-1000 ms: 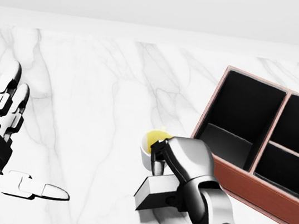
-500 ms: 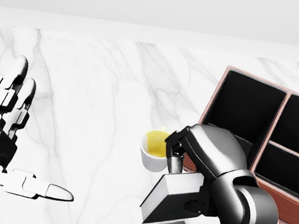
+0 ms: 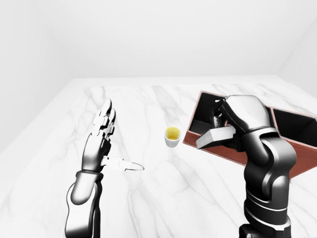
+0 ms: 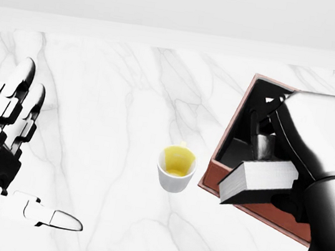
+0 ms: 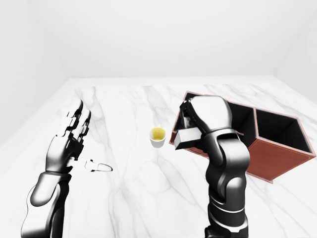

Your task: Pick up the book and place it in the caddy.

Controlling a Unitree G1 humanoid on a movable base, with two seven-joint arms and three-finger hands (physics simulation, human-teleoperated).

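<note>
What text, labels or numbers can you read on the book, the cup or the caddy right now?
None: no words, numbers or signs show in any view.
Book, held in the right hand: plain grey, no title visible.
Cup: plain white, no mark.
Caddy: bare reddish-brown walls, dark inside, no label.
Left hand and marble table: no markings.
</note>
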